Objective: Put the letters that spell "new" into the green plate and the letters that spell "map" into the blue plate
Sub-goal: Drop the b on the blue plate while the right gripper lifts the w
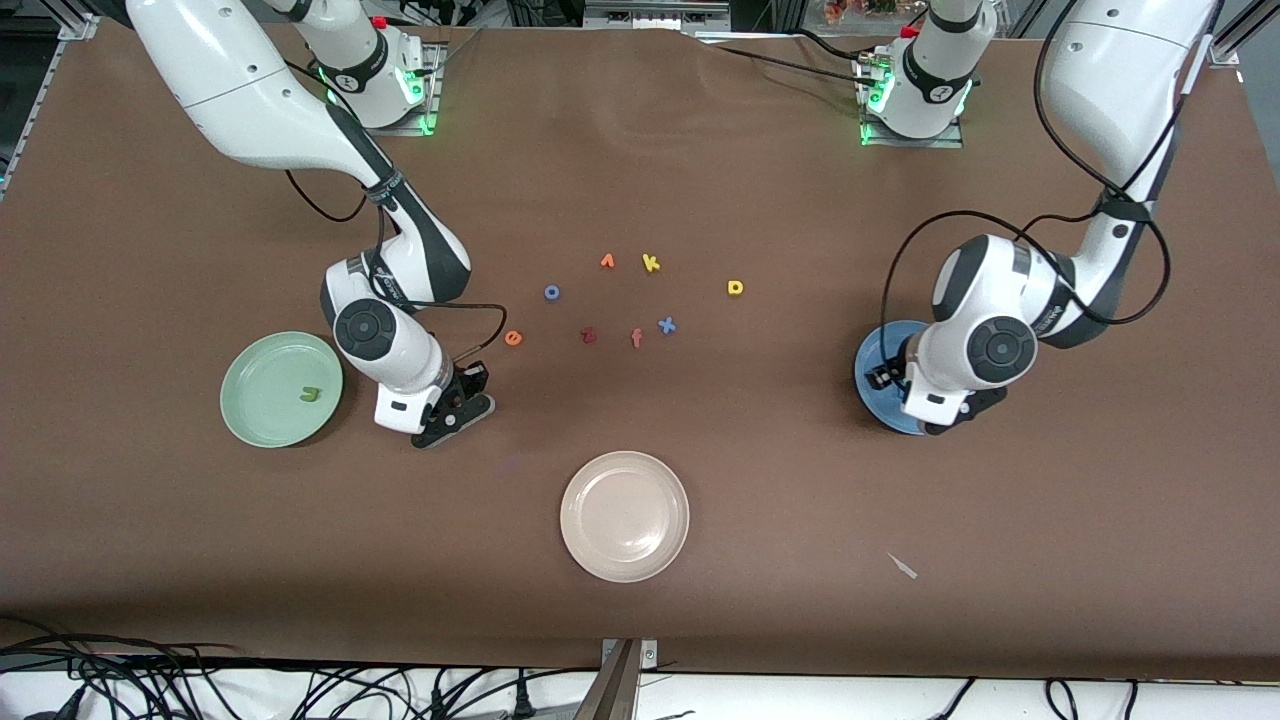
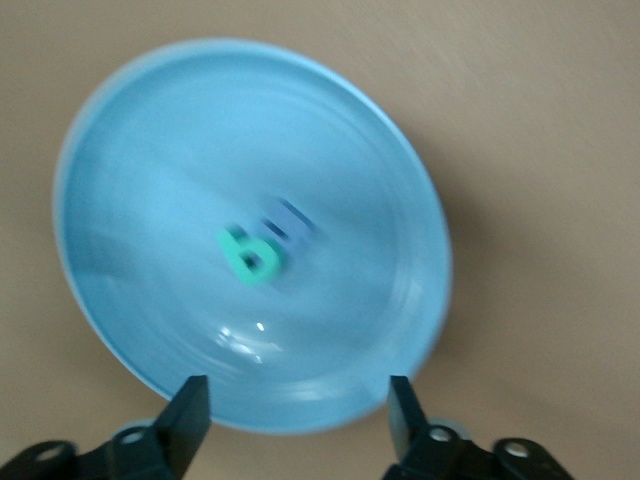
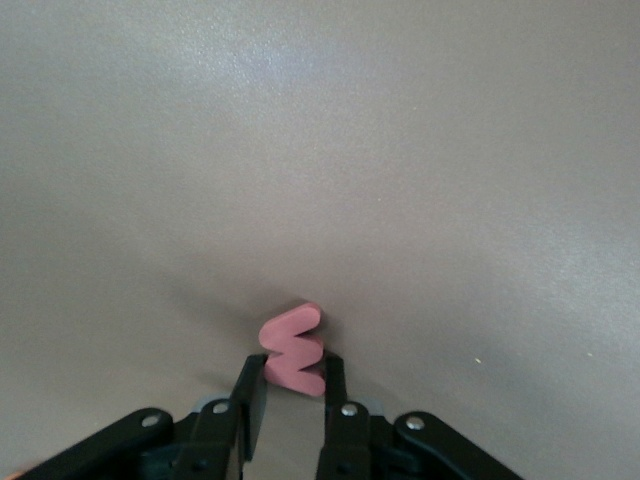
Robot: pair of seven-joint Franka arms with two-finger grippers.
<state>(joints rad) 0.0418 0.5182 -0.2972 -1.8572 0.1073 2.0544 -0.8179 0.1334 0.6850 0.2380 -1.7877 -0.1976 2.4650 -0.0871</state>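
Over the blue plate (image 2: 150, 130) (teal a (image 2: 250, 255) lying inside) the left gripper (image 2: 298, 415) hangs with fingers apart, while on the worktop (image 1: 800, 500) beside the green plate (image 1: 262, 360) the right gripper (image 3: 293, 392) pinches the pink w (image 3: 294, 350).

High front camera facing both robots; wrist cameras close above table (image 1: 700, 620), plate (image 2: 150, 150).
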